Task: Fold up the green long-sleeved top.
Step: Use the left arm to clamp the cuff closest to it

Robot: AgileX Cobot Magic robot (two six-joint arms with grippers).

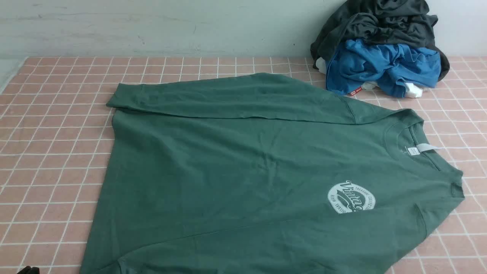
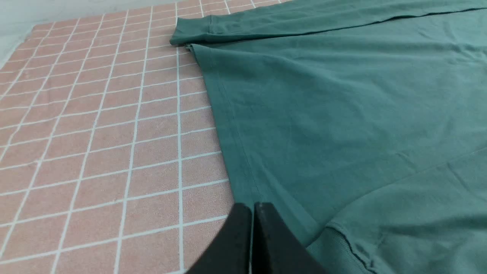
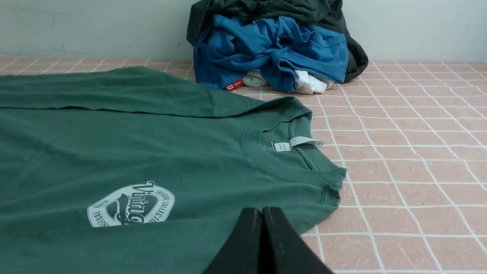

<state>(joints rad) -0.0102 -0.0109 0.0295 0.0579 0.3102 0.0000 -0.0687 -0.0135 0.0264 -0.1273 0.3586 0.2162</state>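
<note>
Left gripper (image 2: 252,206): jaws pressed together, nothing between them, tips over the hem edge of the green long-sleeved top (image 1: 247,171), where cloth meets the pink gridded table cover (image 1: 57,152); contact with the cloth cannot be told. A ribbed cuff (image 2: 342,243) lies just beside it on the top's body. Right gripper (image 3: 262,210): jaws likewise together and empty, over the near shoulder of the top, between the round white "Vintage" logo (image 1: 352,198) and the collar. The top lies flat, front up, across the middle of the table, hem toward the robot's left and neck toward its right, with the grey neck label (image 1: 420,149) showing inside the collar. The far sleeve (image 1: 228,97) is folded in along the far edge of the body, its cuff reaching the hem end; the near sleeve is folded across the near part. Further out, at the far right against the pale wall (image 1: 152,26), is a loose heap: a dark grey garment (image 1: 380,19) on top, a bright blue garment (image 1: 380,66) under it, white cloth (image 1: 412,90) showing at the base; the heap sits near the top's far shoulder but apart from it
</note>
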